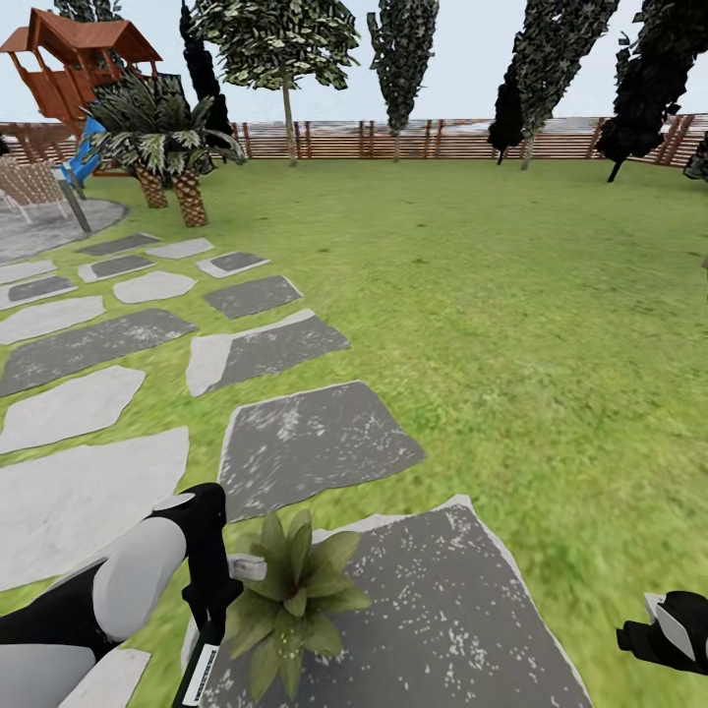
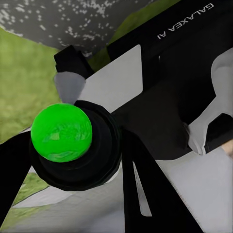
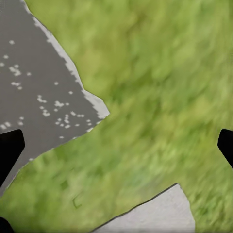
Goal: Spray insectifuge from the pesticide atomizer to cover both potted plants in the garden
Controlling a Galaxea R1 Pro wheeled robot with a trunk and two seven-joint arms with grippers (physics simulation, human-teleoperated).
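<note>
Spray step: left gripper [image 1: 211,615] fingers closed on the atomizer [image 1: 204,669], nozzle beside the plant [image 1: 290,600]. Right gripper [image 1: 678,629] fingers spread, empty. Next: aim, spray.

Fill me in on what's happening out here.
The robot stands in a garden, on a path of stone slabs across the lawn. Its left gripper holds the pesticide atomizer right beside a small potted plant on the nearest slab. The right gripper hangs open and empty over grass.
</note>
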